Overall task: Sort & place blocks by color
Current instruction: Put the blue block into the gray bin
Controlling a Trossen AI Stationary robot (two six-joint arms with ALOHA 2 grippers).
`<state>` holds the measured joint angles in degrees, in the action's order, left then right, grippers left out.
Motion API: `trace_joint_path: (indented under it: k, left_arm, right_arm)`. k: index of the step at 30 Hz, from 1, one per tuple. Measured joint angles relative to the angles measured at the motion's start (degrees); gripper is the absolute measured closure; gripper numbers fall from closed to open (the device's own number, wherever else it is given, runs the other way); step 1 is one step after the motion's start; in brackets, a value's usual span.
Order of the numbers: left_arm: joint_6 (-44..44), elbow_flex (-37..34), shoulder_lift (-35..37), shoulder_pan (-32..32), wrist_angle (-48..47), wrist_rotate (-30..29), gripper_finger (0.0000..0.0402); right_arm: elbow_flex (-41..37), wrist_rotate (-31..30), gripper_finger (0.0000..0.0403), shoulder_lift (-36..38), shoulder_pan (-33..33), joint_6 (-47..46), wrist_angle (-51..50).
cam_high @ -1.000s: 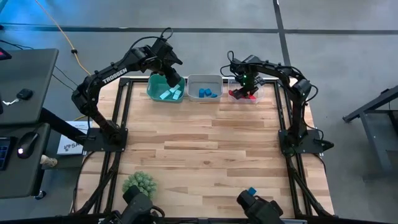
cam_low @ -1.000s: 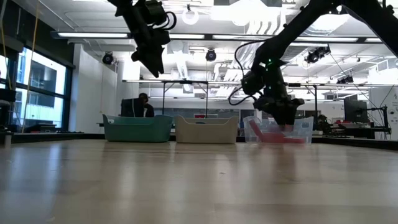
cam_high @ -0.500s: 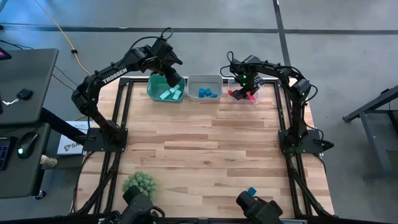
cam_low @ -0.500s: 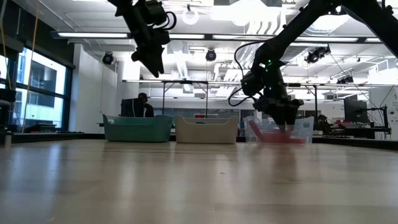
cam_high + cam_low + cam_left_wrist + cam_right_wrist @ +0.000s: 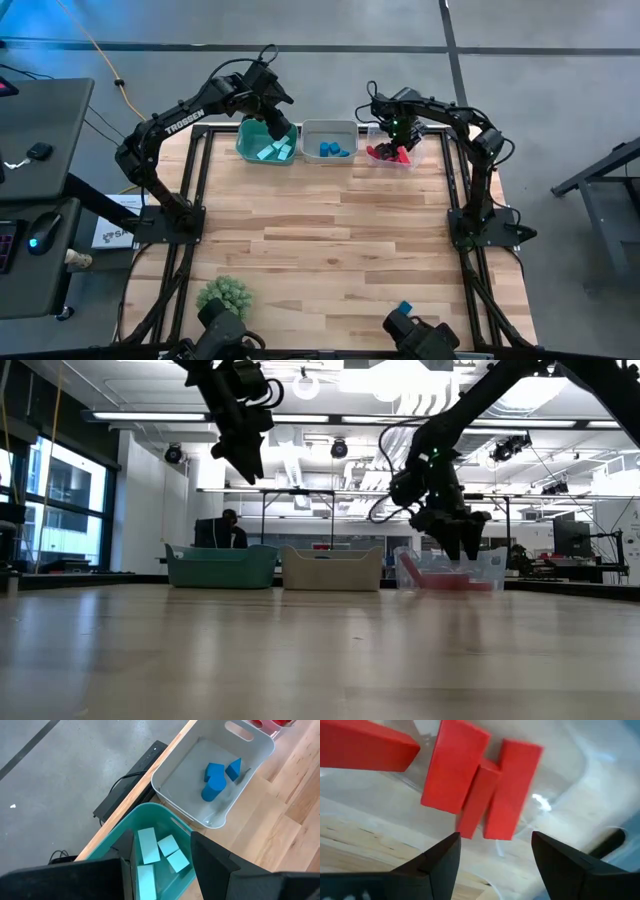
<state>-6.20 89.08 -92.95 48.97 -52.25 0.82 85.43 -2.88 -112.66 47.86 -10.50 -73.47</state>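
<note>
Three bins line the far edge of my table point(image 5: 330, 240) in the high view: teal bin point(image 5: 266, 143), grey bin point(image 5: 329, 141) and clear bin point(image 5: 394, 148). My right gripper point(image 5: 398, 133), which a second ago sat low among the red blocks point(image 5: 388, 153), now hangs a little higher over the clear bin. My left gripper point(image 5: 275, 123) stays where it was, over the teal bin.

Low view: the right gripper point(image 5: 462, 542) is still at the clear bin's point(image 5: 448, 570) rim, its jaws spread wider than a moment ago and nothing between them. The left gripper point(image 5: 245, 460) hangs high above the teal bin point(image 5: 221, 566), unmoved.

Left wrist view: my left fingers point(image 5: 212, 857) stand partly apart and hold nothing; below them lie the light teal blocks point(image 5: 159, 851) in their bin, with blue blocks point(image 5: 218, 776) in the grey one.

Right wrist view: wide-open right fingers point(image 5: 437, 857) frame the red blocks point(image 5: 477, 795) resting loose in the clear bin, none gripped.

I read this as a red block just released. With only a blue block left on the table, the sort looks all but finished.
</note>
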Motion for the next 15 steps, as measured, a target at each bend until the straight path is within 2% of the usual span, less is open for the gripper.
trace_joint_path:
  k: [4, 8, 15]
  left_arm:
    - [0.0, 0.0, 0.0, 0.0, 0.0, 0.0, 0.0289]
    - [0.0, 0.0, 0.0, 0.0, 0.0, 0.0, 0.0289]
    - [0.1, 0.0, 0.0, 0.0, 0.0, 0.0, 0.0289]
  right_arm:
    - [0.0, 0.2, 0.0171, 3.1, 0.0, 0.0, 0.0]
    - [0.0, 3.2, 0.0172, 7.1, -0.7, 0.0, 0.2]
    - [0.0, 6.3, 0.0172, 14.0, -5.7, -3.8, 0.6]
